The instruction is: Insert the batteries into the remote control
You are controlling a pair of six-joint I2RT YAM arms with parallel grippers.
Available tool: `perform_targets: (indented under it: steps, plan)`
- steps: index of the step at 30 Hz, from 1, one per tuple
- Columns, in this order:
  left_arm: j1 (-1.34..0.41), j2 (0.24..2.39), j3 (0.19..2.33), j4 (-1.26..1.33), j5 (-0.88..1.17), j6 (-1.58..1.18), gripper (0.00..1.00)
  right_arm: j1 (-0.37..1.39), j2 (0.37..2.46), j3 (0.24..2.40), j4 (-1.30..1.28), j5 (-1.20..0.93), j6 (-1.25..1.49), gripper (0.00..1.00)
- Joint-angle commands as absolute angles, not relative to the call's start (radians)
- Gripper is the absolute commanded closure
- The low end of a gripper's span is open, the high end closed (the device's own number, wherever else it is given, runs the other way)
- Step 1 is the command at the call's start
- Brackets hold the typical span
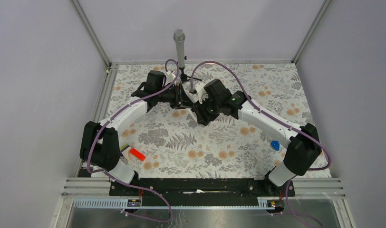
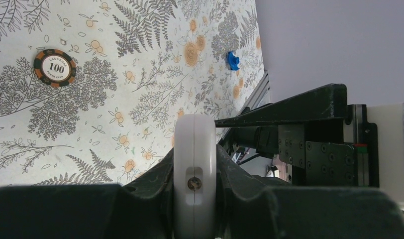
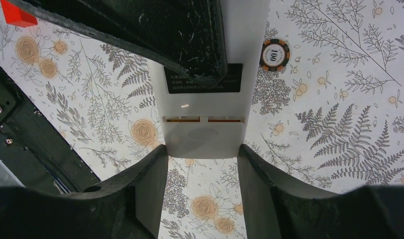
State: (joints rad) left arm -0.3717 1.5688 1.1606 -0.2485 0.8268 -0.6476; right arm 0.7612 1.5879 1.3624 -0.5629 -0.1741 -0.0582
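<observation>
Left gripper (image 2: pixel 195 175) clamping remote control (image 2: pixel 194 142), floral table cover (image 1: pixel 205 147), pale grey walls (image 1: pixel 200 23)

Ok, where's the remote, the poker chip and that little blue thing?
remote control (image 2: pixel 194 149): left wrist view, on its white rounded edge.
poker chip (image 2: pixel 54 67): left wrist view, on the white middle marked 100.
blue thing (image 2: pixel 232 60): left wrist view, on its middle.

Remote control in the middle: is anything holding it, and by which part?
Both arms hold it. The left pincer clamps the white remote control across its flat faces; the right pincer grips the side edges of its battery end.
</observation>
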Motion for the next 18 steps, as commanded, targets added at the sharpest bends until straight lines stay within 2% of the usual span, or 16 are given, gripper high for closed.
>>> perform_targets:
  steps: [1, 18]
  plan:
    - [-0.382, 1.505, 1.185, -0.212, 0.934, -0.655, 1.0, 0.763, 1.611, 1.402, -0.553, -0.159, -0.052, 0.54]
    - [-0.383, 1.52, 1.232, -0.314, 1.027, -0.735, 1.0, 0.764, 1.707, 1.505, -0.647, -0.104, -0.008, 0.5]
